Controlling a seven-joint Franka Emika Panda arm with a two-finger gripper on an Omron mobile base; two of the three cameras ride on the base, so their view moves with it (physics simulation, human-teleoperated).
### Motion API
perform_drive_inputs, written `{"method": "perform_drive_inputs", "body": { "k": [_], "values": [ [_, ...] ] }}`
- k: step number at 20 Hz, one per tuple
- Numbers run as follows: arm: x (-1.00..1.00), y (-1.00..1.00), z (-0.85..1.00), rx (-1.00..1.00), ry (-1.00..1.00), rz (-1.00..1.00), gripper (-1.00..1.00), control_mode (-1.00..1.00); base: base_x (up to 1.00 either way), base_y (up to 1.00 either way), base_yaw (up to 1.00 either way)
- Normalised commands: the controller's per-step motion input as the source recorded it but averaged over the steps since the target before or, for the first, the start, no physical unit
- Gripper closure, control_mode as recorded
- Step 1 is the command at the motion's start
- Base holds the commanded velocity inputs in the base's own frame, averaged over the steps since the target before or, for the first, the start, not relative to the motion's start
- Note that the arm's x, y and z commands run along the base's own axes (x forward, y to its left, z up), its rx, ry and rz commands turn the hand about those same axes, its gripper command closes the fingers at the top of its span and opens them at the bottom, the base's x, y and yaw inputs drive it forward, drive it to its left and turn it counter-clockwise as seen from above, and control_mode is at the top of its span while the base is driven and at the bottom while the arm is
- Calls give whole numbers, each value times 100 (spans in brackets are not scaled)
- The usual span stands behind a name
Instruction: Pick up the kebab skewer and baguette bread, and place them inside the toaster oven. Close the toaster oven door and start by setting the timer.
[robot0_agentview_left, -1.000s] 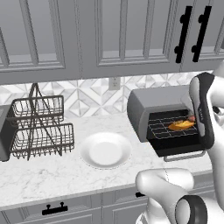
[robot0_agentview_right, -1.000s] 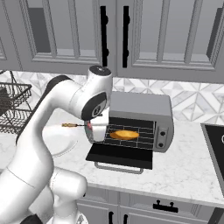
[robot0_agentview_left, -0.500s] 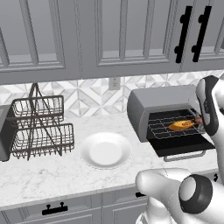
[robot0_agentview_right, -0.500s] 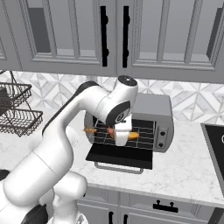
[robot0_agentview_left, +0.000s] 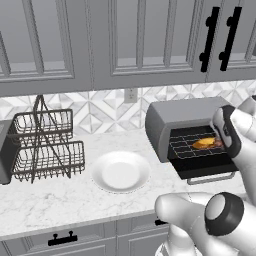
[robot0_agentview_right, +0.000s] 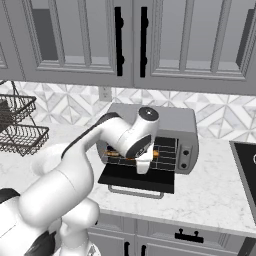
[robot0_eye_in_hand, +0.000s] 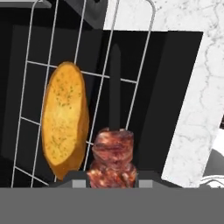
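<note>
The kebab skewer (robot0_eye_in_hand: 111, 159) is being held by the gripper (robot0_eye_in_hand: 111, 183), whose two dark fingertips are pressed against its brown and red chunks from both sides at the bottom of the hand view. The jaws are opened only as wide as the meat between them. The thin dark stick of the skewer is pointing away from the hand, over the wire rack (robot0_eye_in_hand: 94, 78) of the toaster oven (robot0_agentview_right: 150, 137).

The baguette bread (robot0_eye_in_hand: 64, 119) is lying on the same rack, just beside the skewer, and it cannot be told whether the two are touching. In the left base view the bread (robot0_agentview_left: 207, 143) is being seen as an orange shape on the rack, near the middle of the cavity of the oven (robot0_agentview_left: 175, 122).

The toaster oven door (robot0_agentview_right: 137, 177) is folded down flat in front of the cavity, with its light-grey bar handle at the front edge. In the right base view the hand is placed at the mouth of the oven, above the open door.

The oven is standing at the back of the counter (robot0_agentview_left: 60, 197), against the tiled wall. A white plate (robot0_agentview_left: 120, 171) is lying near the middle of the counter, and a wire dish rack (robot0_agentview_left: 42, 145) is standing towards its left end.
</note>
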Motion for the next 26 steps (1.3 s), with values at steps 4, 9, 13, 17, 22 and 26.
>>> {"method": "perform_drive_inputs", "body": {
  "k": [4,9,13,17,22,26],
  "values": [
    [35,-21,-29,0,-5,-17,100,-100,0,0,0],
    [43,-5,-11,0,0,-13,100,-100,0,0,0],
    [34,-4,-13,0,0,0,100,-100,0,0,0],
    [11,-12,-19,0,1,0,100,-100,0,0,0],
    [1,-4,-18,0,0,0,100,-100,0,0,0],
    [0,0,-1,0,0,0,-100,-100,0,0,0]
  ]
}}
